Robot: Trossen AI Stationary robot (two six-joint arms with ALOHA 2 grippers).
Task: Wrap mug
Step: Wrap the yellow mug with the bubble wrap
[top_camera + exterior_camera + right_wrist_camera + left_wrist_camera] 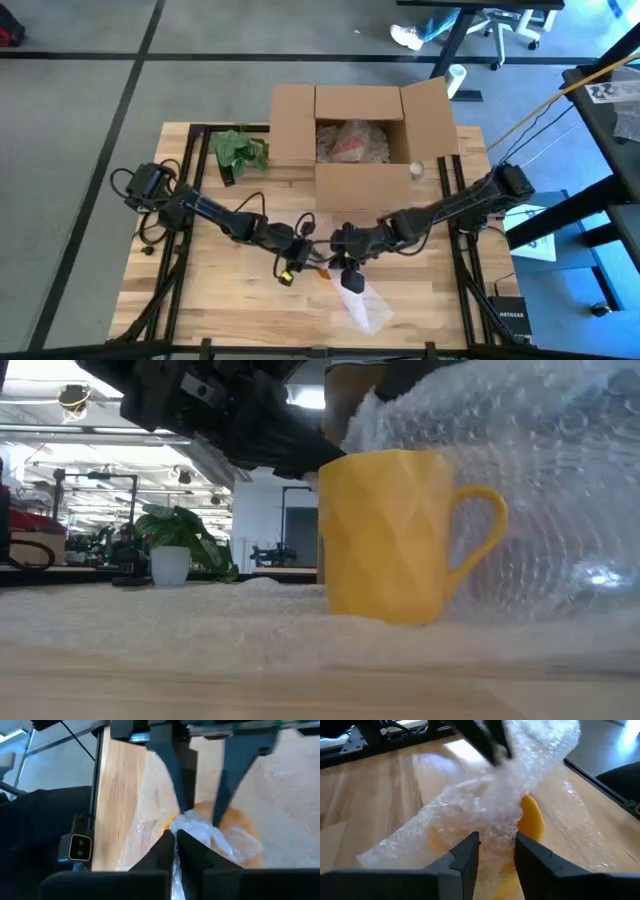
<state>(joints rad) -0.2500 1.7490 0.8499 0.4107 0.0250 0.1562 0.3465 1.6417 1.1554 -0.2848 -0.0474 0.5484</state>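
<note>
Now the clear bubble wrap sheet [485, 815] drapes over the faceted yellow mug [392, 535].
Right gripper [175, 837] pinches the wrap — left gripper [496, 845] hovers slightly parted, holding nothing.

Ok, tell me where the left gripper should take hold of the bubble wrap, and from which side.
Judging from the pictures, grip the loose bubble wrap edge draped over the yellow mug, not the mug itself. The left gripper is open with that fold just ahead, so come in from its own side, opposite the right gripper, which pinches the sheet from the other side.
</note>
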